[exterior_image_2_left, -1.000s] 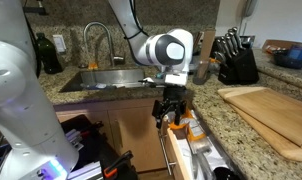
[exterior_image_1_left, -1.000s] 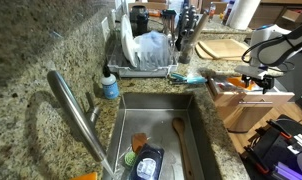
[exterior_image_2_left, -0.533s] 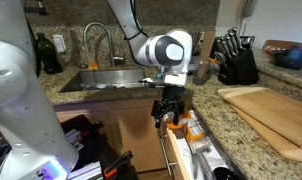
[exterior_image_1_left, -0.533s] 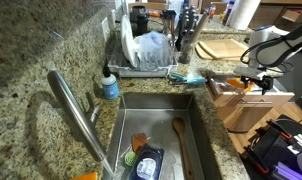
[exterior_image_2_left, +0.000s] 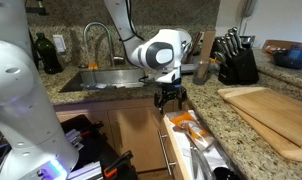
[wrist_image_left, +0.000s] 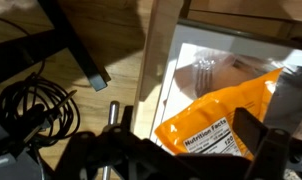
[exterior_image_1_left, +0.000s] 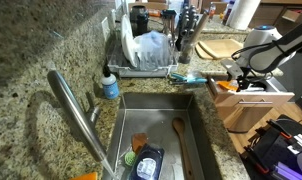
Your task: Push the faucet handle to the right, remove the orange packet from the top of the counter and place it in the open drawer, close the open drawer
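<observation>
The gripper (exterior_image_2_left: 171, 98) is hovering near the centre of the frame in an exterior view, its fingers spread and holding nothing, just above the open drawer (exterior_image_2_left: 174, 150). The orange packet (exterior_image_2_left: 187, 122) is lying inside that drawer, below the fingers. The faucet (exterior_image_2_left: 96, 42) is standing at upper left.

Knife block (exterior_image_2_left: 236, 60) near wooden cutting board (exterior_image_2_left: 273, 115); blue bottle (exterior_image_1_left: 110, 86) beside dish rack (exterior_image_1_left: 143, 55)

Arm (exterior_image_2_left: 161, 50) extended, wrist turned down; gripper (exterior_image_2_left: 171, 99) pointing straight down, fingers spread wide apart
</observation>
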You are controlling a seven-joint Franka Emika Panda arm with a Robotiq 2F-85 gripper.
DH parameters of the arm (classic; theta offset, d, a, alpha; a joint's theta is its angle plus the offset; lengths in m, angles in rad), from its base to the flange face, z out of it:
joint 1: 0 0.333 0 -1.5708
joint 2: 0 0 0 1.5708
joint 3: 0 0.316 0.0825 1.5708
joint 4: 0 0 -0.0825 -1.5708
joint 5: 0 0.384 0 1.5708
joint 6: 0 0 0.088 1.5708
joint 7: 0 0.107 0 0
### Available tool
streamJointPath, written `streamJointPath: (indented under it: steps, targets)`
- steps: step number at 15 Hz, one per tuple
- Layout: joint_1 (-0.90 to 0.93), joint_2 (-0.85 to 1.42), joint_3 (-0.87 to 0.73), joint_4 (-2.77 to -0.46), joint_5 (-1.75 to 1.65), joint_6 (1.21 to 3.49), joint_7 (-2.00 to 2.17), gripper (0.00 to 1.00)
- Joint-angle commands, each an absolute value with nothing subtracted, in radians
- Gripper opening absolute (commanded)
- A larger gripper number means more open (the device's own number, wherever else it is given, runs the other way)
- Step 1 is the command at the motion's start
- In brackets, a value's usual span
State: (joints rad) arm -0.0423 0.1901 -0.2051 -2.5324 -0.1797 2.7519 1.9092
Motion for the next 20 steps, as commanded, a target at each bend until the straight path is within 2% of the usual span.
streamJointPath:
  steps: [1,5,9,13,14,20]
  targets:
    - [-0.02,0.197,-0.217,-2.529,-0.173,2.755,1.918,1.0]
    - [-0.019,0.198,-0.222,-2.528,-0.173,2.754,1.915,1.0]
    - [-0.08,0.145,-0.183,-2.509,-0.053,2.477,1.609,1.0]
    - [-0.088,0.194,-0.2,-2.419,-0.04,2.198,1.527,1.0]
    - [-0.077,0.164,-0.199,-2.463,-0.058,2.285,1.573,1.0]
    - [-0.071,0.221,-0.192,-2.425,-0.062,2.209,1.581,1.0]
